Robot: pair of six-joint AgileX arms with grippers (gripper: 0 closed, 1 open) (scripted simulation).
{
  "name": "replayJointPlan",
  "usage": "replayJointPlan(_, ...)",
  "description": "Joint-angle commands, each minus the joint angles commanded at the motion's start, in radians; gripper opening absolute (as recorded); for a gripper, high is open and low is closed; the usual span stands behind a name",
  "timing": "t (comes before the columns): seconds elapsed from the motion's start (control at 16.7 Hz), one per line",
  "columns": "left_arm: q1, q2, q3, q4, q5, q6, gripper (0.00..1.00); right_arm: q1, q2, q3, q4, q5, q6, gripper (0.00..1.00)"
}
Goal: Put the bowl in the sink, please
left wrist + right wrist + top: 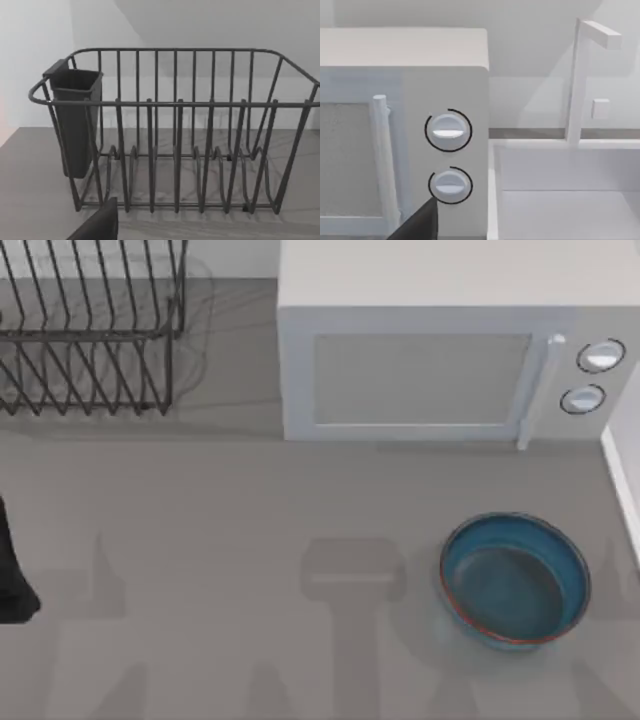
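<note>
- Top view: a grey counter (200, 540) seen from above. The bowl (514, 580), glossy blue with a thin red-brown line round its rim, sits upright and empty at about four o'clock from the picture's centre, standing free with bare counter all round it, so it looks open to a grasp from any side.
- At twelve to one o'clock stands a white microwave (440, 360), its door shut, a handle and two round knobs on its right part. The bowl lies in front of it, apart from it.
- At ten to eleven o'clock is a dark wire dish rack (90, 340), well apart from the bowl.
- At three o'clock, along the right edge, a white rim shows, which I take to be the edge of the sink (625, 480). It lies near the bowl, so the carry ahead looks short.
- At nine o'clock a dark shape touches the left edge, probably part of the left arm (12, 570), parked well away from the bowl.
- Left wrist view: the dish rack (175, 135) stands in front, empty, a dark cutlery cup (75, 120) hung on one end. A dark part of the left gripper (97, 225) shows; whether it is spread or pressed together, I cannot tell.
- Right wrist view: the microwave's (395, 125) knob side, and beside it the white sink basin (560, 200) with a tall tap (577, 80). A dark part of the right gripper (417, 225) shows; spread or pressed together, I cannot tell.
- Judgement: the bowl is not yet gripped; the right arm, facing the sink, seems better placed to fetch it.
</note>
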Motion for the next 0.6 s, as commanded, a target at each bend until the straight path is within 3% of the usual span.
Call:
replayJointPlan(0.3,0.0,0.0,0.0,0.0,0.0,0.0,1.0,0.017,0.064,0.064,-0.059,-0.001,0.017,1.0)
replayJointPlan(0.6,0.0,0.0,0.0,0.0,0.0,0.0,1.0,0.079,0.384,0.334,-0.305,0.001,0.086,1.0)
